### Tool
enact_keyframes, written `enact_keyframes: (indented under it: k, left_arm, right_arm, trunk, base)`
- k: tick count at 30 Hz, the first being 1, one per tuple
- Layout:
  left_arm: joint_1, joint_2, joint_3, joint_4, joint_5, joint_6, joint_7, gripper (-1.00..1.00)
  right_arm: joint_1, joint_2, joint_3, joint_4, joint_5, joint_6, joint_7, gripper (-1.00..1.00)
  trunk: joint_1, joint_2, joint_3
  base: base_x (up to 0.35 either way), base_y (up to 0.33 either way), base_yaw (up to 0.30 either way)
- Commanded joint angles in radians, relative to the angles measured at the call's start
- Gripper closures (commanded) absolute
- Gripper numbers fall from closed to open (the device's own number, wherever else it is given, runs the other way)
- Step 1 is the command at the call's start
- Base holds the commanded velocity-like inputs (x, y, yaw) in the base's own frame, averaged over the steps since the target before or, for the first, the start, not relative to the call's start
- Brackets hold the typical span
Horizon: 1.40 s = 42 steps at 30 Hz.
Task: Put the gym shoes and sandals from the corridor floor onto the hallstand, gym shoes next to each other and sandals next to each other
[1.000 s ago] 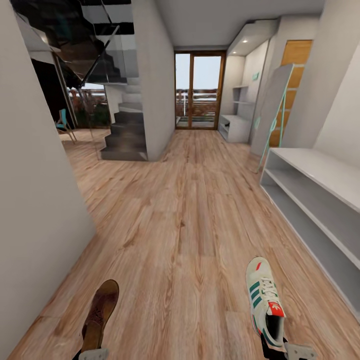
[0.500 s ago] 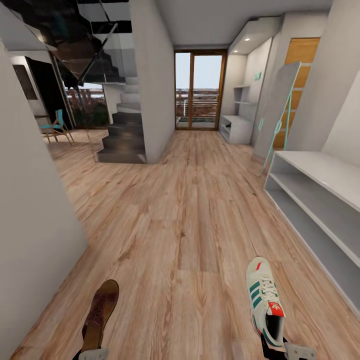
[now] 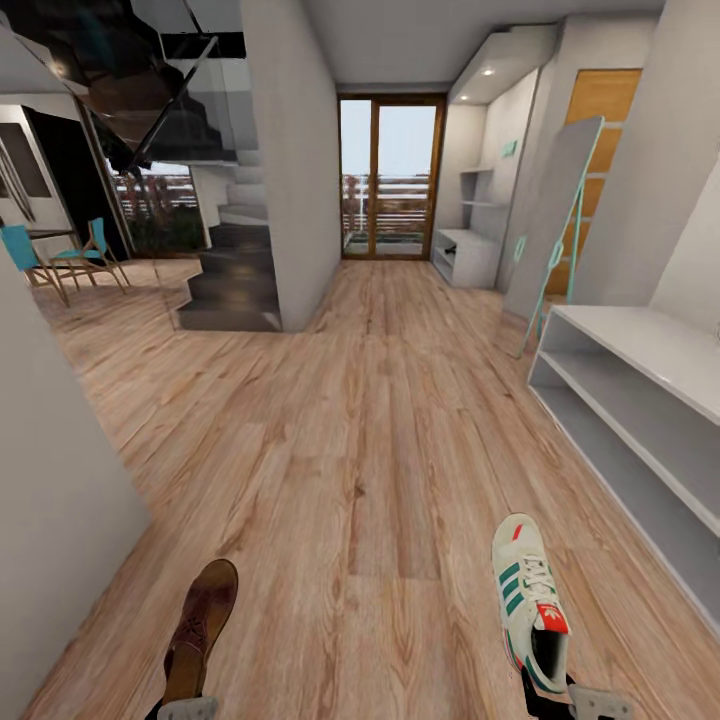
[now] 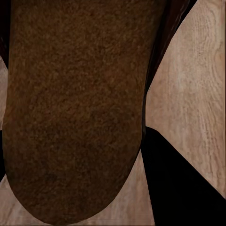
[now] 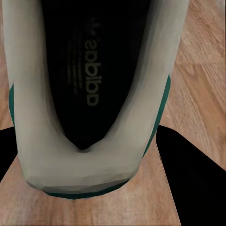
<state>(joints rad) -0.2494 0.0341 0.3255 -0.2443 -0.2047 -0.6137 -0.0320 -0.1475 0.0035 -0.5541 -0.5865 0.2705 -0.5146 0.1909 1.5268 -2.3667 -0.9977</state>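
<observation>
Carry step, by the look of it: one shoe in each hand, rack not reached yet.

Right gripper (image 3: 560, 690) is pinching the heel of a gym shoe (image 3: 530, 605), toe pointing away from the robot. Right wrist view looks straight into the shoe's dark insole (image 5: 87, 70), a black finger (image 5: 197, 179) on each side of the heel.

Left gripper (image 3: 185, 708) is at the heel end of a brown leather shoe (image 3: 200, 630). In the left wrist view the shoe (image 4: 75, 113) is close against the camera with a dark finger (image 4: 183, 183) beside it. Reads as clamped on it, though the actual contact is hidden.

Other gym shoe and other leather shoe: can't locate them.

Hallstand (image 3: 640, 345) is near, ahead on the right, two long open shelves, both bare in the part visible.

Next move, my call: roll forward, turn right to face the shelves, set both down well back from the front edge, leave room beside each for its mate.

Floor (image 3: 360, 440) is light wood-grain plank, knots visible. Grey wall close on the left. Further off: dark staircase (image 3: 225, 285), teal chairs (image 3: 60, 260), leaning panel on a teal frame (image 3: 555, 210), glass doors (image 3: 390, 178) at the corridor end.
</observation>
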Motion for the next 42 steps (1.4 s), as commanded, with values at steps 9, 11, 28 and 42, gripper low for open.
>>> enact_keyframes:
  k: [9,11,28,42]
  left_arm:
    - [-0.001,0.0,0.009,0.0,-0.01,-0.003,-0.003,1.0]
    - [-0.001,0.0,0.009,0.0,-0.011,-0.003,-0.003,1.0]
    - [-0.001,0.0,0.009,0.0,-0.01,-0.003,-0.003,1.0]
    - [-0.001,0.0,0.009,0.0,-0.01,-0.003,-0.003,1.0]
  right_arm:
    - [-0.001,0.001,-0.007,0.0,0.003,-0.004,0.008,1.0]
    - [-0.001,0.001,-0.007,0.0,0.003,-0.004,0.008,1.0]
    - [-0.001,0.001,-0.007,-0.001,0.002,-0.004,0.008,1.0]
    - [-0.001,0.001,-0.007,0.0,0.003,-0.004,0.007,1.0]
  trunk:
    - [0.0,0.0,-0.014]
    - [0.0,0.0,-0.017]
    - [0.0,0.0,-0.043]
    - [0.0,0.0,-0.05]
  base:
    - [0.339,0.0,-0.072]
    - [0.339,0.0,-0.003]
    - [0.339,0.0,0.0]
    - [0.339,0.0,0.0]
